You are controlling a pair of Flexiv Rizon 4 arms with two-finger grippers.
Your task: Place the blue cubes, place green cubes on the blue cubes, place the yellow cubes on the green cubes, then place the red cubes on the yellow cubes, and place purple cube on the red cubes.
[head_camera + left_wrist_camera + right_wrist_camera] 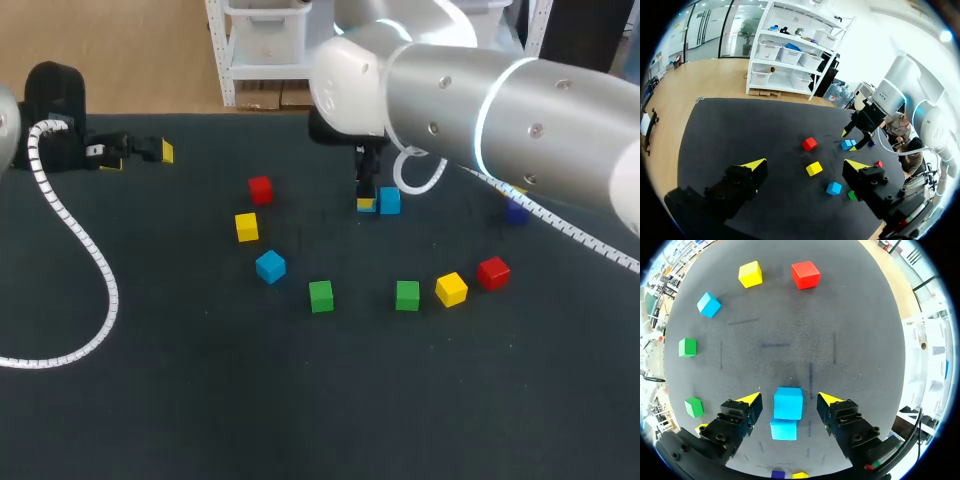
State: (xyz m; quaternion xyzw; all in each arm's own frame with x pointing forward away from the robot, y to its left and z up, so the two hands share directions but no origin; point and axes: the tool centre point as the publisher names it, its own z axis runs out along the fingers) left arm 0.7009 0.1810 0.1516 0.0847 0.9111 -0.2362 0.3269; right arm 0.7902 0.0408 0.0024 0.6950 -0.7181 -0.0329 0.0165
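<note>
Two blue cubes lie touching each other at the table's back middle. My right gripper [788, 398] hangs over them, open, its fingers on either side of one blue cube [788, 403] with gaps on both sides. The second blue cube [783, 429] sits just right of the gripper. In the head view one of them [389, 200] shows beside the right gripper [367, 200]. A third blue cube [270, 266] lies nearer the front left. My left gripper [140, 158] stands open and empty at the back left, far from the cubes.
Loose cubes ring the middle: red [260, 189], yellow [246, 226], green [320, 295], green [407, 295], yellow [451, 289], red [493, 272]. A purple cube [516, 212] is partly hidden behind my right arm. The left arm's white cable [95, 270] loops over the table's left side.
</note>
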